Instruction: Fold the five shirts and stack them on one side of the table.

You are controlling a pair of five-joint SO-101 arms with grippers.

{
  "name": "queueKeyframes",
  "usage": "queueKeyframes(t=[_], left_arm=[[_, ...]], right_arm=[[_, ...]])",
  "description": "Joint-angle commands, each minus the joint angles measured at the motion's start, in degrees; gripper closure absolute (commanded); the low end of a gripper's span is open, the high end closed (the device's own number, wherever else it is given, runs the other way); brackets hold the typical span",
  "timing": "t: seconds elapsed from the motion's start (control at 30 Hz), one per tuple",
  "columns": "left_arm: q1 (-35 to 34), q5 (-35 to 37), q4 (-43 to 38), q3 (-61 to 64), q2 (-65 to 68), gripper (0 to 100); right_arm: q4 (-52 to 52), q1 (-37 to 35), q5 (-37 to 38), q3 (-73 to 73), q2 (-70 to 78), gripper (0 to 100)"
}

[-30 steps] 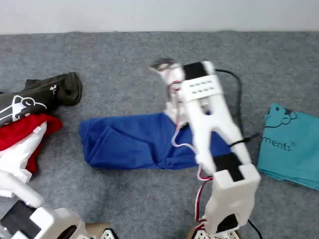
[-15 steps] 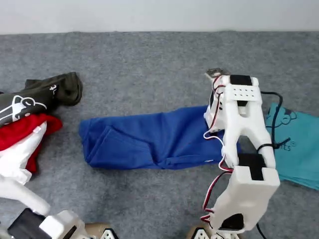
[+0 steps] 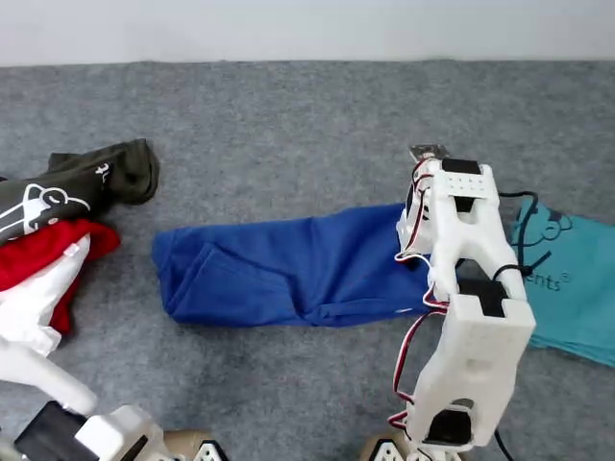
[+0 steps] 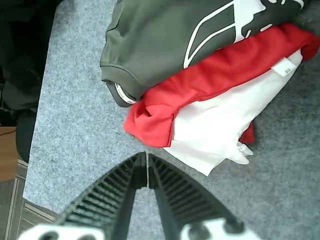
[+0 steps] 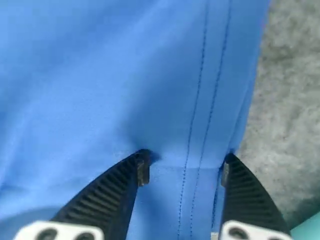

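The blue shirt [image 3: 288,269] lies stretched out flat across the middle of the grey counter [image 3: 288,125], partly folded, with a thicker bunched end toward the counter's left side. The right arm [image 3: 471,288] stands over the shirt's right end. In the right wrist view the right tool [image 5: 182,167] is released, its jaws spread apart and both tips pressed down onto the blue cloth, straddling a double line of stitching. Just beside that end, by the counter's right edge, lies the folded teal shirt [image 3: 567,279]. At the left edge three shirts are heaped together: the olive shirt [image 3: 77,187] farthest back, the red shirt [image 3: 43,245] under its near side, and the white shirt [image 3: 34,298] nearest the front, all touching. The left tool [image 4: 148,160] is clenched on nothing, tips together, over bare counter just beside the heap
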Motion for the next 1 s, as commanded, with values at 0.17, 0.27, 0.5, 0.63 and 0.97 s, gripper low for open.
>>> queueKeyframes(t=[0.17,0.27,0.5,0.63,0.97], left_arm=[[0.0,-0.7,0.2,-0.4,-2.3,98],[0.0,-0.7,0.2,-0.4,-2.3,98],[0.0,-0.7,0.2,-0.4,-2.5,98],[0.0,-0.7,0.3,-0.4,-2.7,98],[-0.1,-0.5,0.5,-0.7,-2.8,98]], right_arm=[[1.2,1.1,2.5,-2.2,2.9,98.1],[1.5,1.5,5.3,-1.8,0.9,97.7],[4.8,6.8,15.6,-2.3,-7.2,98.9],[9.1,9.4,20.7,-4.0,-11.1,98.9],[22.0,-9.6,25.3,-5.8,-26.4,98.9]])
